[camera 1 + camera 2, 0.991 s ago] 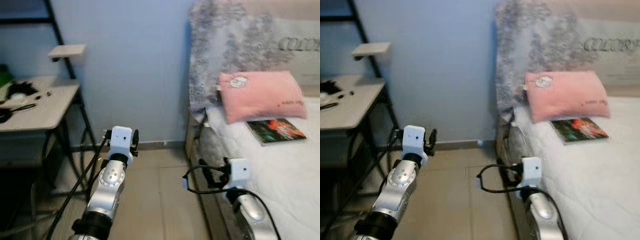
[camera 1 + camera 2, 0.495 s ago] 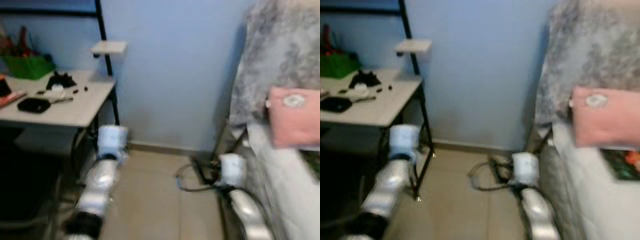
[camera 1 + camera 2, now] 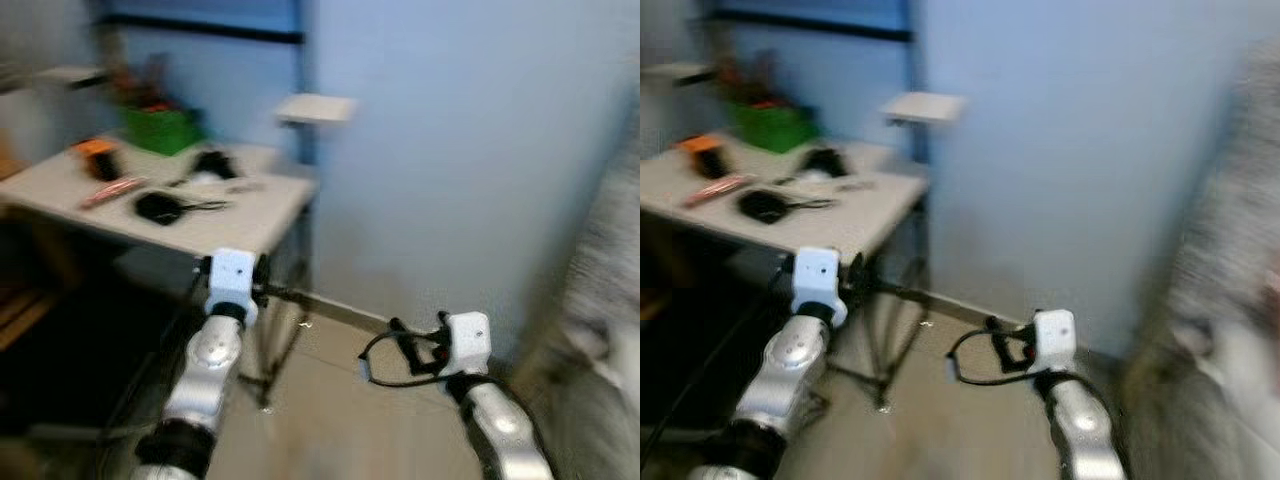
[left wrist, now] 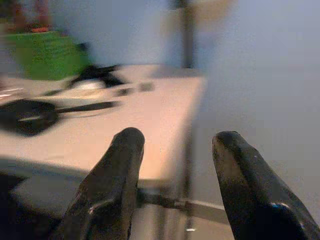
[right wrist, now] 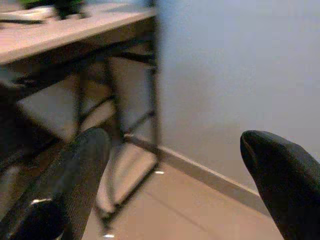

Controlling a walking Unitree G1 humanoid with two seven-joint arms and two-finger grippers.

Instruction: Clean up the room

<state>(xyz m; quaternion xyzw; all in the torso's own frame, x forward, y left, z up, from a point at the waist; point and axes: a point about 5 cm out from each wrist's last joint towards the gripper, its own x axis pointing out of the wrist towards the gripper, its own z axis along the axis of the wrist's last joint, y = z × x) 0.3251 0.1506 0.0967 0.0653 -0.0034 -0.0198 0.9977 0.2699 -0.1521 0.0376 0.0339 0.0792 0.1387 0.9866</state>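
Both grippers, left gripper (image 4: 175, 150) and right gripper (image 5: 172, 150), were spread and empty before the desk (image 3: 250, 225), where a green box (image 3: 160, 128) and small clutter (image 3: 160, 207) remained.

My two silver arms end in white wrist blocks, and my left gripper (image 4: 175, 165) and right gripper (image 5: 175, 175) have black fingers. The wall (image 3: 450, 150) is pale blue and the floor (image 3: 330, 420) beige tile. The desk (image 3: 240, 225) is off-white on a black frame, carrying a green bin (image 3: 160, 128), an orange object (image 3: 95, 148) and black items (image 3: 160, 208).
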